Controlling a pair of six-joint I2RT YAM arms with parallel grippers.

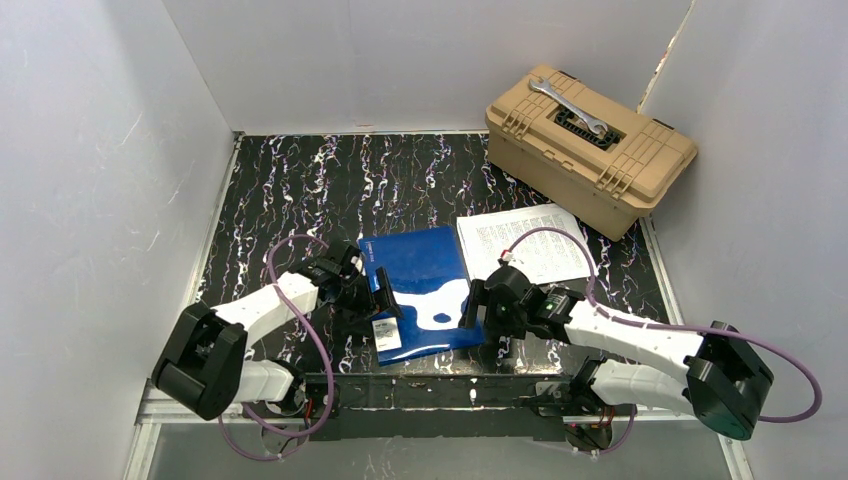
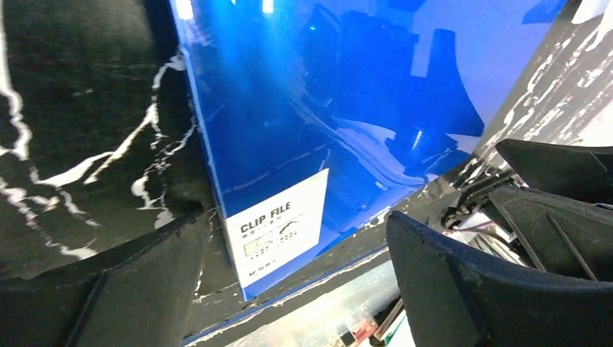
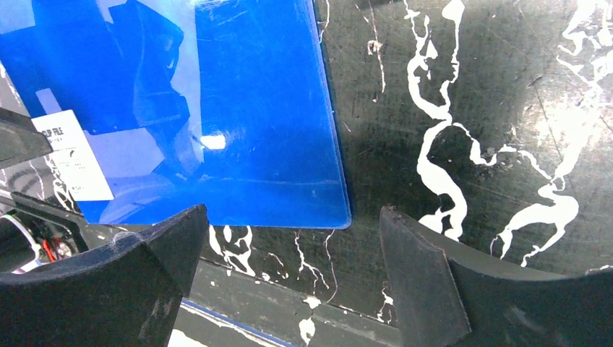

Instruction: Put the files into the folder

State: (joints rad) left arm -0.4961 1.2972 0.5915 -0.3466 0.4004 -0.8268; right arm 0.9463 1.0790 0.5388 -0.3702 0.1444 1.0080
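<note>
The folder point(image 1: 418, 285), glossy blue and closed, lies flat on the black marbled table near its front edge, a white label point(image 1: 386, 332) at its near-left corner. In the left wrist view the folder point(image 2: 311, 108) fills the upper middle and the label point(image 2: 278, 231) reads CLIP FILE. My left gripper point(image 1: 378, 297) hovers open at the folder's left edge, its jaws straddling the labelled corner point(image 2: 289, 253). At the folder's near-right corner point(image 3: 267, 130), my right gripper point(image 1: 470, 305) stands open, midpoint over the folder. The files point(image 1: 525, 243), white printed sheets, lie right of the folder.
A tan toolbox point(image 1: 588, 147) with a wrench point(image 1: 567, 105) on its lid stands at the back right, just behind the files. White walls enclose the table on three sides. A cable point(image 1: 560, 240) from the right arm arcs over the files.
</note>
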